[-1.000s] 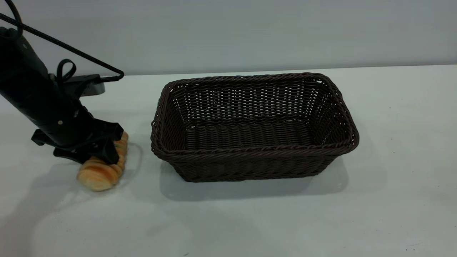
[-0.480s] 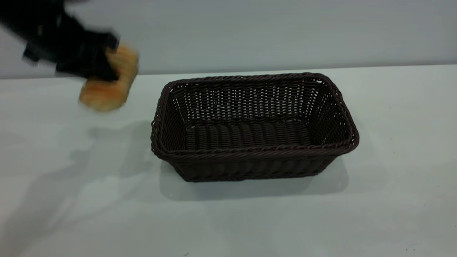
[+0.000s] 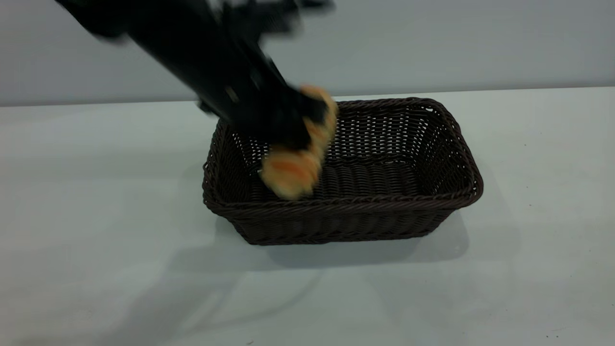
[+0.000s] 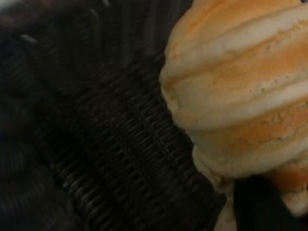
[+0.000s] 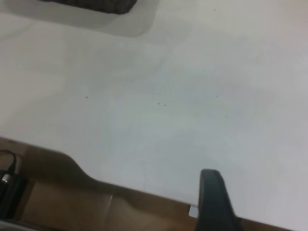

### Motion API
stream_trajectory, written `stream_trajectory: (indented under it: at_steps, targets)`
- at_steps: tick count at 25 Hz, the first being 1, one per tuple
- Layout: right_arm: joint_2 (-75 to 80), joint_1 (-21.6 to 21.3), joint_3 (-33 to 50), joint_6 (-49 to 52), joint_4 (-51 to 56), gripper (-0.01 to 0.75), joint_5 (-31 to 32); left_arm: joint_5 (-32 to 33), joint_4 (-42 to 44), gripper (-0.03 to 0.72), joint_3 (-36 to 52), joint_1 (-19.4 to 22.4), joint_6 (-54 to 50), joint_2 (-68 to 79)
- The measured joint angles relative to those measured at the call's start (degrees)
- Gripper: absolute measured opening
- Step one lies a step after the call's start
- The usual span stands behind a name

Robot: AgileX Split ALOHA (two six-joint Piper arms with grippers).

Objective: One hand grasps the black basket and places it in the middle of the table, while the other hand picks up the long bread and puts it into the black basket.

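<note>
The white table [image 5: 183,96] fills most of the view, with a few tiny dark specks. A corner of the black basket [image 5: 96,5] shows toward eleven o'clock. One dark finger of the right gripper [image 5: 214,202] stands toward five o'clock, over the table's edge.

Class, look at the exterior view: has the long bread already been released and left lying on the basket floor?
No, the left gripper is shut on the long bread, holding it above the floor of the black basket.

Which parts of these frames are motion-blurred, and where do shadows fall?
Exterior view: left gripper and long bread are smeared; black basket is sharp, its soft shadow on the table in front. Left wrist view: bread sharp, weave blurred.
</note>
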Motion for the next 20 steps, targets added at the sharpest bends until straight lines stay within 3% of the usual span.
stream_trajectory:
  at_steps: [4,9,11,15,20]
  targets:
    - [0.00,0.00,0.00,0.00,0.00,0.483,0.00,-4.71,-0.10,0.250,0.00,-1.05,0.00,3.92]
    - [0.00,0.00,0.00,0.00,-0.07,0.483,0.00,-3.29,-0.10,0.558,-0.01,-0.99,0.39,2.26]
    - [0.00,0.00,0.00,0.00,-0.07,0.483,0.00,-2.13,-0.04,0.630,-0.01,-0.99,1.88,-1.09]
    - [0.00,0.00,0.00,0.00,-0.07,0.483,0.00,1.42,0.01,0.653,-0.01,-0.99,5.75,-12.85]
    - [-1.05,0.00,0.00,0.00,-0.11,0.483,-0.05,12.58,0.43,0.596,-0.01,-0.99,7.15,-30.55]
